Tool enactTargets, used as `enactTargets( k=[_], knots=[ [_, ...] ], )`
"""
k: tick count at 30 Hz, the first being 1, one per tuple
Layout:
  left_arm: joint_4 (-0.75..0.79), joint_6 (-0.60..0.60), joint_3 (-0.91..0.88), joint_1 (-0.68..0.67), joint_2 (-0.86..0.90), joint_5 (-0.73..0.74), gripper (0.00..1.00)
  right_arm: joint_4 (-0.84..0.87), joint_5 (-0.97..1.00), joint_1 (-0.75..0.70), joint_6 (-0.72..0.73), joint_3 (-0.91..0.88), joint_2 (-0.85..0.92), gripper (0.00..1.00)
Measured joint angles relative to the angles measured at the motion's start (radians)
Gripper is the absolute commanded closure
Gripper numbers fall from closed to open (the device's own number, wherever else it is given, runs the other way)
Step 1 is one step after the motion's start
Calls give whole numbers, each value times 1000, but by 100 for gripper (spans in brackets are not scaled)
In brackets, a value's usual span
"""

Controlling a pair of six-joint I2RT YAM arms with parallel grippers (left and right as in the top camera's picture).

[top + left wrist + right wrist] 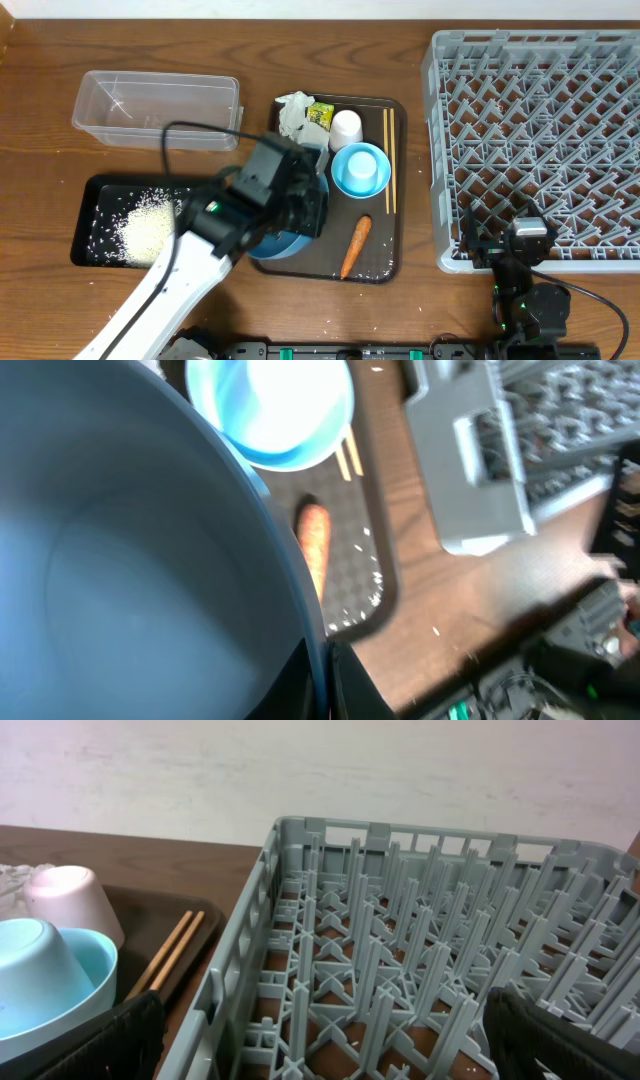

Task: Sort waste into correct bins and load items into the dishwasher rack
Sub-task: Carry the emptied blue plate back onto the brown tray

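Note:
My left gripper is shut on the rim of the dark-blue plate, which fills the left wrist view. From overhead the plate sits under that arm at the serving tray's near left corner. On the tray lie the carrot, chopsticks, light-blue bowl with a light-blue cup upside down in it, whitish-pink cup, napkin and wrapper. Rice lies in the black tray. My right gripper is open at the rack's near left corner, holding nothing.
The clear container stands behind the black tray at the far left. The dark brown serving tray lies between the bins and the rack. Stray rice grains speckle the serving tray's near edge and the rack floor.

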Motion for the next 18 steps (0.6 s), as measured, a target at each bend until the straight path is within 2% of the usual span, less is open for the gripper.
enactTargets(
  k=[18],
  knots=[
    [108,-56,0,-45,299,-32,92,0,0,0,0,0,0,1]
  ],
)
